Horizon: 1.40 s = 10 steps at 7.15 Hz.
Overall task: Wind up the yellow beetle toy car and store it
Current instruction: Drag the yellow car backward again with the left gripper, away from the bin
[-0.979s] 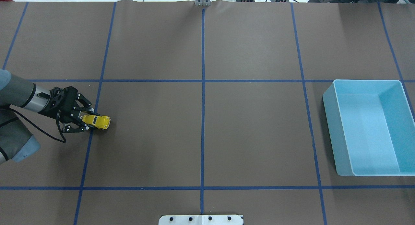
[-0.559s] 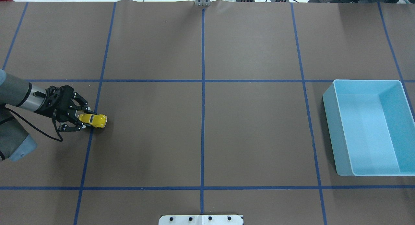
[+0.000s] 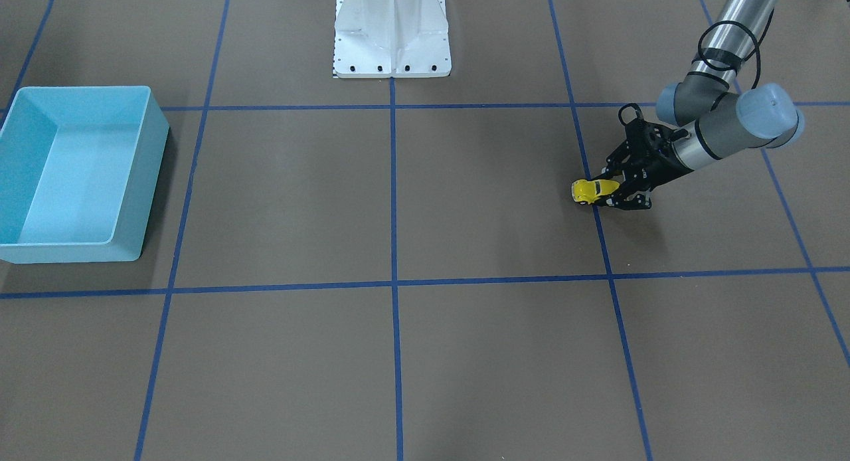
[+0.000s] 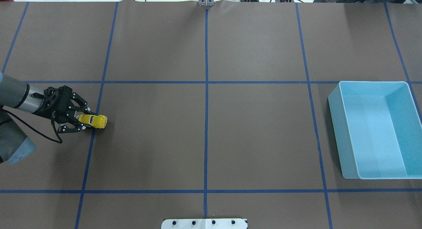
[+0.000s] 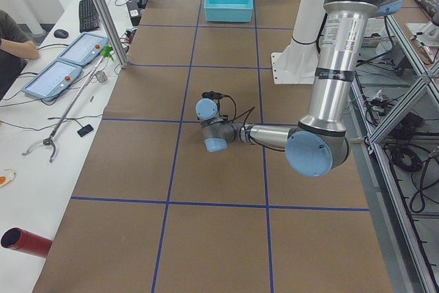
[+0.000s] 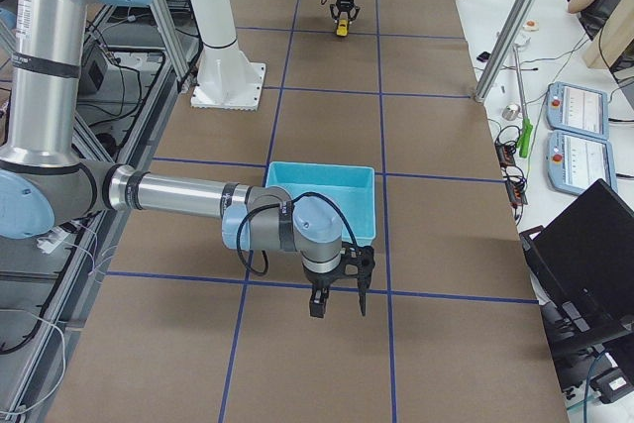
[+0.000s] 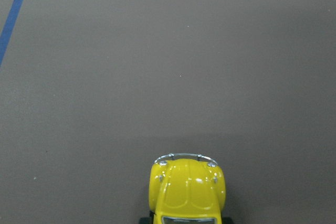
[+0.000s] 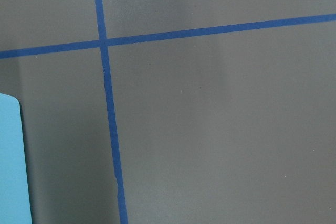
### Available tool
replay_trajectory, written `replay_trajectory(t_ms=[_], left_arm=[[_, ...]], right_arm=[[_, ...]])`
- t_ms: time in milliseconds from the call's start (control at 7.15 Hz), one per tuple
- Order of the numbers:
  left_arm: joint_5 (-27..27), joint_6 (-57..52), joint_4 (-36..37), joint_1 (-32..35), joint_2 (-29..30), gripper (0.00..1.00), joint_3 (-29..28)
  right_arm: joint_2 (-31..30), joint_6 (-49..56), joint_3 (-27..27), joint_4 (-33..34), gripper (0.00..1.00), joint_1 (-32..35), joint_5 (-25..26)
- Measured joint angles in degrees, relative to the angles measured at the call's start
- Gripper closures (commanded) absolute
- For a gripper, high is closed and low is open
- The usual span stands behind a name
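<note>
Left gripper [image 4: 86,120] jaws clamped on yellow beetle toy car [image 4: 97,121], wheels on desk [image 4: 257,133] near left edge. Right gripper [image 6: 338,310] jaws: wide open, empty.

Left arm [image 3: 707,147]: silver tubes, grey joints, pale blue caps, a black cable [image 3: 720,51] looped near the wrist; black open-framed left gripper [image 3: 605,191], seemingly dotted with pale screws.

Glossy yellow toy car [image 4: 94,121], shiny silver bumper [image 7: 184,157]. Matt brown paper-like counter [image 4: 257,133] cover, blue tape lines [image 4: 206,123]. Smooth light blue plastic bin [image 4: 341,130], slight sheen.
</note>
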<state>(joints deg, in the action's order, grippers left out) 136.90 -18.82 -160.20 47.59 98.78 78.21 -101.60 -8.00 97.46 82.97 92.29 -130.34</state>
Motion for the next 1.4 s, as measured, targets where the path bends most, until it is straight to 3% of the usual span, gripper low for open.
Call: replay_trajectory(t_ms=[1399], left_arm=[[0.1,0.0,-2.9,1.0,-4.4,1.00,-0.5]], right_arm=[[0.0,0.0,-0.1,0.0,0.00,0.0,0.0]])
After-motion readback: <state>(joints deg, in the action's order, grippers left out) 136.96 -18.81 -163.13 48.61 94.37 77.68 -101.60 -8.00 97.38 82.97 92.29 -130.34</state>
